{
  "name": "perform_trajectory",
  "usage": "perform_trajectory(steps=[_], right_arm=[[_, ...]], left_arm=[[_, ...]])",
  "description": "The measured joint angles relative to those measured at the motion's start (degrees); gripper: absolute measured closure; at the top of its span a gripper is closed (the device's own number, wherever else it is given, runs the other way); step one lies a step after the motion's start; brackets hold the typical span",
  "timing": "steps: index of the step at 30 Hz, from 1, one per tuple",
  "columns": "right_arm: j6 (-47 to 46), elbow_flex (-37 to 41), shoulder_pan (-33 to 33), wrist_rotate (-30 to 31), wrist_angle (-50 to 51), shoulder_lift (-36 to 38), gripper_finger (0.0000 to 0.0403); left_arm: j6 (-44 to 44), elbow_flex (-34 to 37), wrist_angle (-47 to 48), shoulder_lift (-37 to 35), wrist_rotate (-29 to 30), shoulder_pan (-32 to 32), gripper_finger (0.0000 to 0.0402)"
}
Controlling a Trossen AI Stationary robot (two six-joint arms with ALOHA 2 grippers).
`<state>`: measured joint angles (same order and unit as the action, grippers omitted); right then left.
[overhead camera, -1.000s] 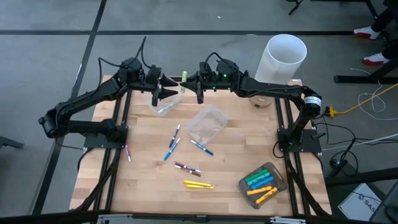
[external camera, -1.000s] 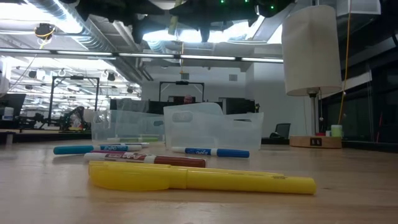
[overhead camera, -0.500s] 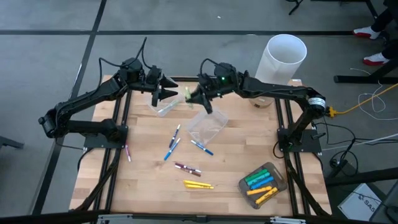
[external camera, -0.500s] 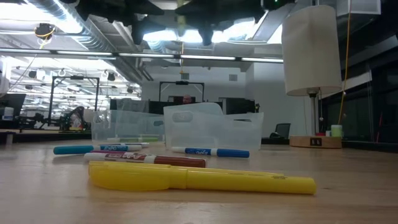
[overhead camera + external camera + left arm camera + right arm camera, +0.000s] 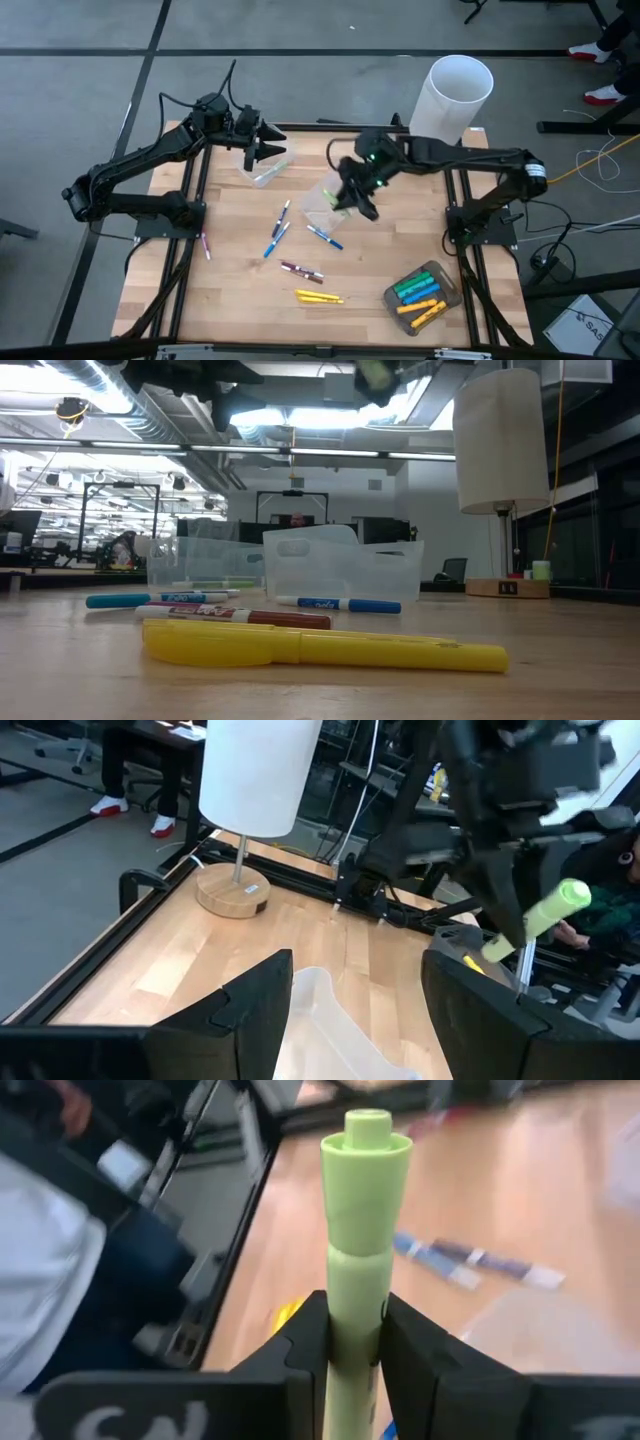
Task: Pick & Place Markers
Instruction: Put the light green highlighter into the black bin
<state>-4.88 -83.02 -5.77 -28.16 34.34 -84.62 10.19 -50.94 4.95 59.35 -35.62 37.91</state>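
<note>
Presently, the wooden bench (image 5: 240,290) carries two clear tubs; one tub (image 5: 262,168) sits below the left gripper (image 5: 262,149), whose fingers stand wide apart with nothing between them; the second tub (image 5: 318,205) lies at mid-bench, partly under the right gripper (image 5: 356,200). A white cylinder lamp (image 5: 452,95) stands at the far right corner. The right gripper is clamped on a light green marker (image 5: 357,1230), held above the bench. A tray (image 5: 444,296) near the front right corner holds green, blue and yellow markers (image 5: 418,295); loose markers (image 5: 302,270) lie scattered on the bench between the mid-bench tub and the front edge; a yellow one (image 5: 320,644) lies nearest the low camera.
</note>
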Motion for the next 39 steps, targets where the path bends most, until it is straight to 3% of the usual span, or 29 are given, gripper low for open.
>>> perform_trajectory(steps=[12,28,39], right_arm=[[-7.7,0.0,13.7,1.1,21.9,3.2,0.0334],[-20.5,0.0,31.4,7.7,31.1,3.2,0.0334],[-29.8,0.0,42.5,16.5,39.3,2.5,0.0334]], left_arm=[[1.1,0.0,0.0,0.0,0.0,0.0,0.0185],[1.3,0.0,0.0,0.0,0.0,0.0,0.0185],[0.6,0.0,0.0,0.0,0.0,0.0,0.0185]])
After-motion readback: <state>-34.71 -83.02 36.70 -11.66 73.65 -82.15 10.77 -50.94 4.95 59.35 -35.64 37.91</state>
